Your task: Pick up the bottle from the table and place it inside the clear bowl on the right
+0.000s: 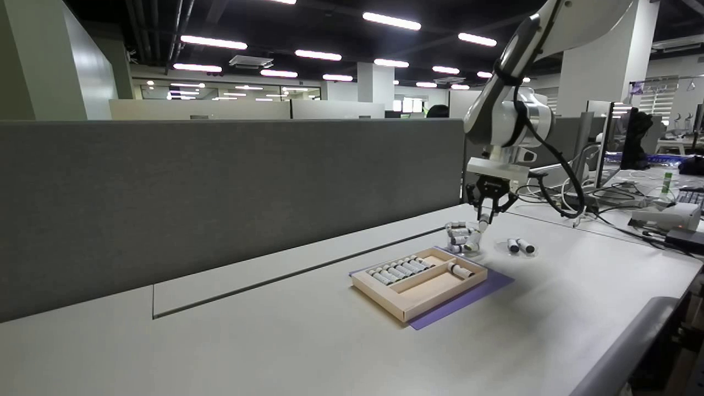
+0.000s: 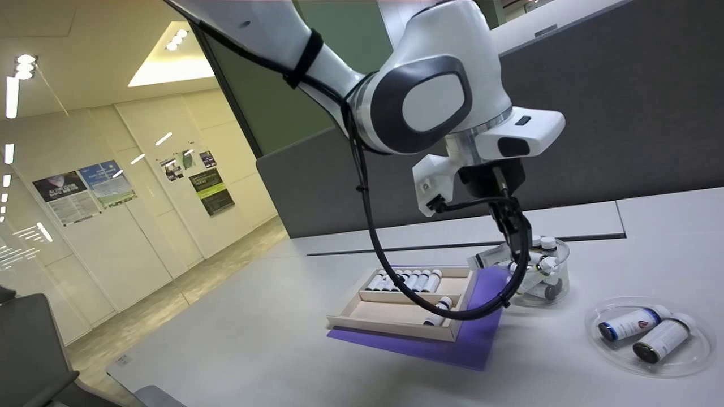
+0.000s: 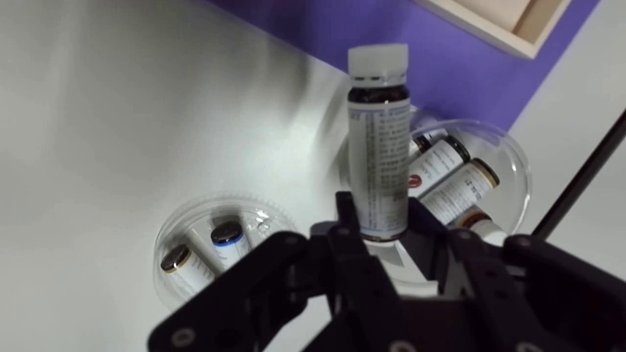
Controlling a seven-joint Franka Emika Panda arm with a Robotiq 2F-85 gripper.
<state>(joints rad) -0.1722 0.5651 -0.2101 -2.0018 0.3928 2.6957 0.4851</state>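
Note:
My gripper (image 3: 377, 208) is shut on a bottle (image 3: 379, 146) with a white cap, dark neck and white label. Its fingers are around the lower end, and the cap points away from the gripper. In an exterior view the bottle (image 2: 491, 256) is tilted, close to the near side of a clear bowl (image 2: 566, 277) that holds several lying bottles. In the wrist view it overlaps the left part of that bowl (image 3: 525, 195); I cannot tell if it touches it. A shallow clear dish (image 2: 698, 362) with two lying bottles stands beside; it shows in the wrist view (image 3: 159, 234).
A wooden tray (image 1: 404, 301) with several bottles in one compartment and one in another lies on a purple sheet (image 1: 498, 280). A grey partition (image 1: 231, 198) stands behind the table. Cables (image 1: 610, 220) and devices lie at the far right, and a black cable (image 2: 384, 254) loops from the arm.

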